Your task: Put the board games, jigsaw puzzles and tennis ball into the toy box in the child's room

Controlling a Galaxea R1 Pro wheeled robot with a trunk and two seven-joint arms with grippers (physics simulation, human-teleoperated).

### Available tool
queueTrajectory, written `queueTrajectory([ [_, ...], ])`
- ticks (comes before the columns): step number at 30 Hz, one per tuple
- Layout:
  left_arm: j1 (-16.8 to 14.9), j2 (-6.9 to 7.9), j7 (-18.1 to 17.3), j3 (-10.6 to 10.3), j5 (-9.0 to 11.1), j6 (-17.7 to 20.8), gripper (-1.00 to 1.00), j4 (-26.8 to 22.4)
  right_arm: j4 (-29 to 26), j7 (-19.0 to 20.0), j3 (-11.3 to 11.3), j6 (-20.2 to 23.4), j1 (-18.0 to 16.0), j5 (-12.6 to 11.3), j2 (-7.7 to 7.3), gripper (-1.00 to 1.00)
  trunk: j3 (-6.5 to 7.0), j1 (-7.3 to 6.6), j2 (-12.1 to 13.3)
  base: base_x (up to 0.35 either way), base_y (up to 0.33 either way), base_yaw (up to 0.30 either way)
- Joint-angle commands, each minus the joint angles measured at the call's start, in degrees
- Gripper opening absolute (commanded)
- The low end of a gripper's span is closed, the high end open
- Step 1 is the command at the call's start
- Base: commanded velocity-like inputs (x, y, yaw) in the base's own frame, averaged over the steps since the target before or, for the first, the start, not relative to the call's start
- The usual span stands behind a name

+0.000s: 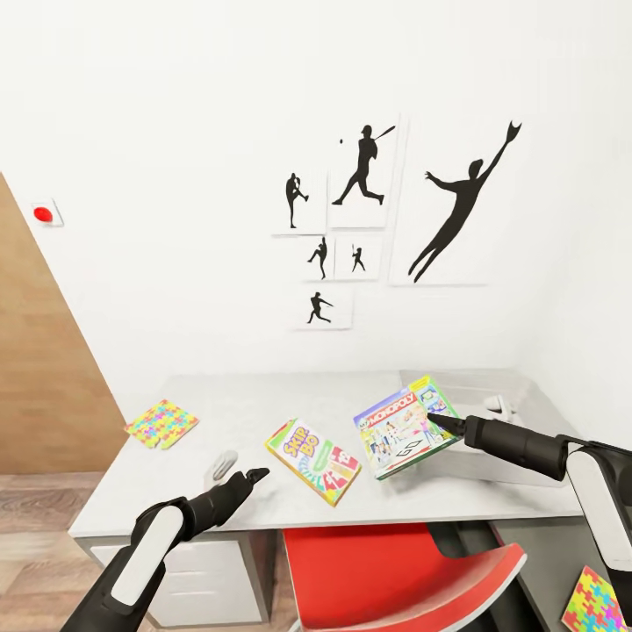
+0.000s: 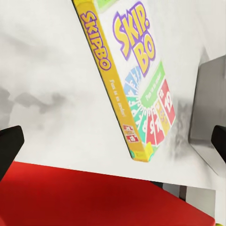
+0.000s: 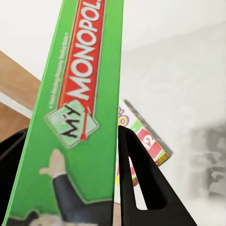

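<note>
The green-edged MONOPOLY board game [image 1: 405, 427] hangs tilted over the light grey table [image 1: 246, 399], and my right gripper [image 1: 443, 424] is shut on its edge. In the right wrist view both black fingers [image 3: 141, 179] clamp the box [image 3: 80, 117]. The SKIP BO board game [image 1: 313, 461] lies flat near the table's front; the left wrist view faces it [image 2: 136, 80]. My left gripper [image 1: 254, 476] hovers just left of it, open and holding nothing. One jigsaw puzzle [image 1: 161, 424] lies at the table's left end, another [image 1: 597, 601] low at the right. The toy box [image 1: 491, 382] stands behind the MONOPOLY box. The tennis ball is out of view.
A red chair [image 1: 395, 570] is pushed in under the table's front edge, below both grippers. A small grey part of my wrist shows by the left gripper. The white wall with black baseball silhouettes [image 1: 369, 219] rises behind the table. White drawers [image 1: 202, 570] sit underneath.
</note>
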Motion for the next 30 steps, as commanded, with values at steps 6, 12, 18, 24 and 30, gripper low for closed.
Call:
queueTrajectory([
  [6, -0.05, 0.05, 0.57, -0.16, 0.59, 0.08, 1.0, -0.1, -0.02, 0.49, -0.1, 0.26, -0.07, 0.34, 0.01, -1.0, -0.13, 0.04, -0.13, 0.006, 0.001, 0.0],
  [12, -0.05, 0.05, 0.61, -0.18, 0.59, 0.08, 1.0, -0.11, -0.02, 0.49, -0.11, 0.26, -0.07, 0.34, 0.01, -1.0, -0.13, 0.04, -0.13, 0.084, -0.07, 0.0],
  [18, -0.05, 0.05, 0.57, -0.18, 0.59, 0.08, 1.0, -0.12, -0.02, 0.49, -0.11, 0.26, -0.07, 0.34, 0.01, -1.0, -0.13, 0.04, -0.13, 0.067, -0.059, 0.0],
  [24, -0.05, 0.05, 0.63, -0.2, 0.59, 0.08, 1.0, -0.12, -0.02, 0.49, -0.11, 0.26, -0.07, 0.34, 0.01, -1.0, -0.13, 0.04, -0.13, 0.022, -0.044, 0.0],
  [30, -0.05, 0.05, 0.64, -0.19, 0.59, 0.08, 1.0, -0.1, -0.02, 0.49, -0.11, 0.21, -0.07, 0.34, 0.01, -1.0, -0.13, 0.04, -0.13, 0.005, -0.158, 0.0],
])
